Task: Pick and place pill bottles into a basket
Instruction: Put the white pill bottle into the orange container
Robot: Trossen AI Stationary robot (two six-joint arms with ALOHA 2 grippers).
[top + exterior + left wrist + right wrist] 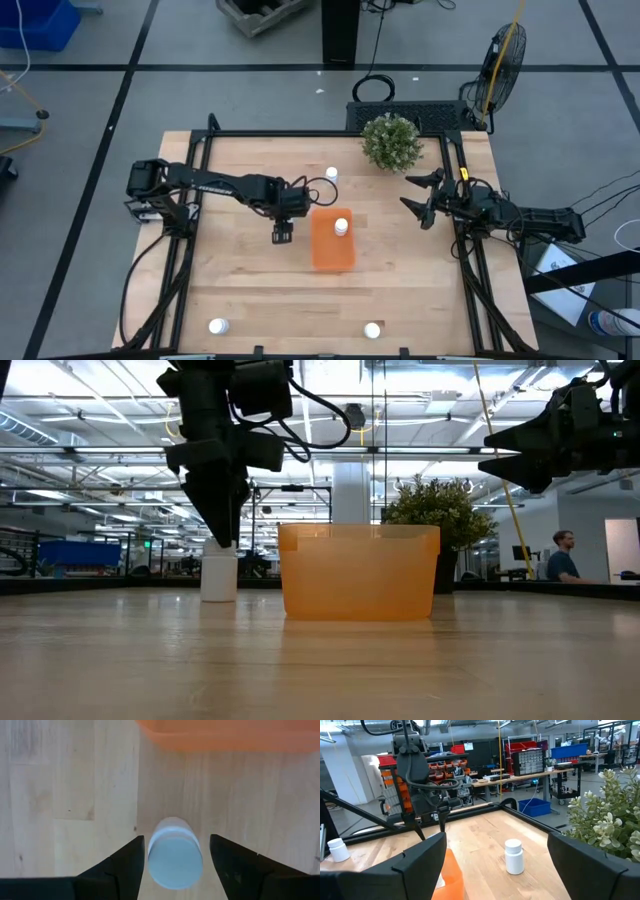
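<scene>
The left claw (283, 234) hangs just beside the left edge of the orange basket (331, 252), fingers (125, 865) spread wide on either side of a white pill bottle (174, 852) that stands upright on the tabletop (250, 290); they're not touching it.

Bottle count is five. That's one between those fingers, one sitting inside the basket (341, 227), one behind the basket near the plant (331, 174), and two along the front edge of the tabletop (217, 326) (372, 330). No label or writing can be read on any of them.

There's one basket, one bushy green plant (391, 142) at the back right, and the right claw (421, 200) is released and parked in the air at the right side, close beside the plant.
</scene>
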